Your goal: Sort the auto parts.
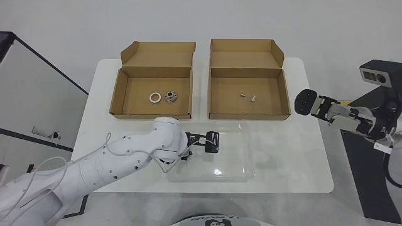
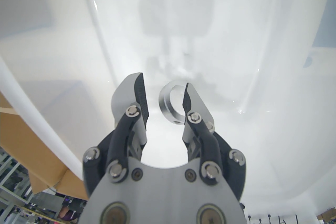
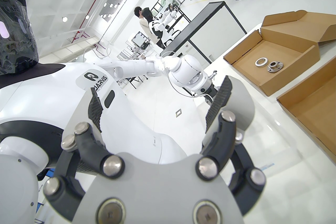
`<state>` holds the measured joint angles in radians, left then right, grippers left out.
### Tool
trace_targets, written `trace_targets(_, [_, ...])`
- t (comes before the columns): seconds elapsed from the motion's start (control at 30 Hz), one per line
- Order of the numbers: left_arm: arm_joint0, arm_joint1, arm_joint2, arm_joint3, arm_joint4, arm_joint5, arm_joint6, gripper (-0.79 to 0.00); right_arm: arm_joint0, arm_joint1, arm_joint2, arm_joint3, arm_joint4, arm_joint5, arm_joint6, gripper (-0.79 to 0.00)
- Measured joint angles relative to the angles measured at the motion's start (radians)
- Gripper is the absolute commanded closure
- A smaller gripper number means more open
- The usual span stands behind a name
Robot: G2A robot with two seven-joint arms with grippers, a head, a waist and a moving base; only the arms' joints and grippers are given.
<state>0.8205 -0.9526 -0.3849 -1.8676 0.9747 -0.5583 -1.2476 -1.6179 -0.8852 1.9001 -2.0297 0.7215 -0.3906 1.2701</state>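
A small metal ring (image 2: 168,101) lies in the clear plastic tray (image 1: 242,163). My left gripper (image 2: 163,80) is partly open above the ring. From above, the left gripper (image 1: 213,143) is over the tray near its left edge. The left cardboard box (image 1: 119,94) holds a flat ring (image 1: 154,97) and a flanged part (image 1: 171,95). Two small screws (image 1: 248,96) lie in the right cardboard box (image 1: 282,97). My right gripper (image 3: 160,93) is open and holds nothing; it hangs beside the right box's outer side (image 1: 305,102).
Both boxes stand at the back of the white table (image 1: 301,157) with their lids folded back. The clear tray's curved walls (image 2: 105,33) rise around the ring. A black-framed table (image 1: 25,81) stands to the left of the work table.
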Motion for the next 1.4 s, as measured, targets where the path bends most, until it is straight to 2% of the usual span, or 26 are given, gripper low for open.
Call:
trace_targets(0.37, [-0.003,-0.004,0.002,0.009,0.017,-0.001,-0.013,-0.351,0.000,0.000,0.000,0.000,0.000,0.000,0.000,-0.785])
trace_targets(0.53, [-0.036,0.001,0.014,0.002,0.023,0.007,-0.022,-0.351,0.000,0.000,0.000,0.000,0.000,0.000,0.000,-0.785])
trace_targets(0.87, [-0.103,0.014,0.089,0.024,0.043,0.009,-0.023,-0.351,0.000,0.000,0.000,0.000,0.000,0.000,0.000,-0.785])
trace_targets(1.4, [-0.063,-0.009,0.094,0.048,0.051,-0.002,-0.008,-0.351,0.000,0.000,0.000,0.000,0.000,0.000,0.000,-0.785])
